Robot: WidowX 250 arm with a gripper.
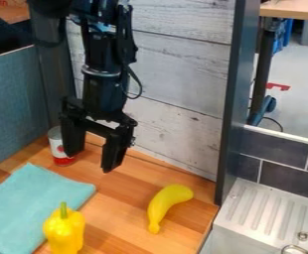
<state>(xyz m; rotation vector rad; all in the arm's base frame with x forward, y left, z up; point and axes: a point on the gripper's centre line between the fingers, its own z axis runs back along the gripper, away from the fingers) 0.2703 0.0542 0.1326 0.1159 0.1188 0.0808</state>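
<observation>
The black gripper (92,158) hangs open over the back left of the wooden counter, with nothing between its two fingers. Behind its left finger, partly covered by it, stands a white and red can (61,158). A yellow banana (165,204) lies on the counter to the right, below and apart from the gripper. At the lower left a teal cloth (34,198) is spread flat. A yellow bell pepper (64,230) with a green stem stands upright at the front, beside the cloth and overlapping its edge in the view.
A white plank wall (177,99) rises behind the counter, and a dark upright post (233,114) borders it on the right. Beyond the post is a metal sink drainboard (266,211) with a dark tiled backsplash (289,171). A blue-grey panel (14,106) stands at the left.
</observation>
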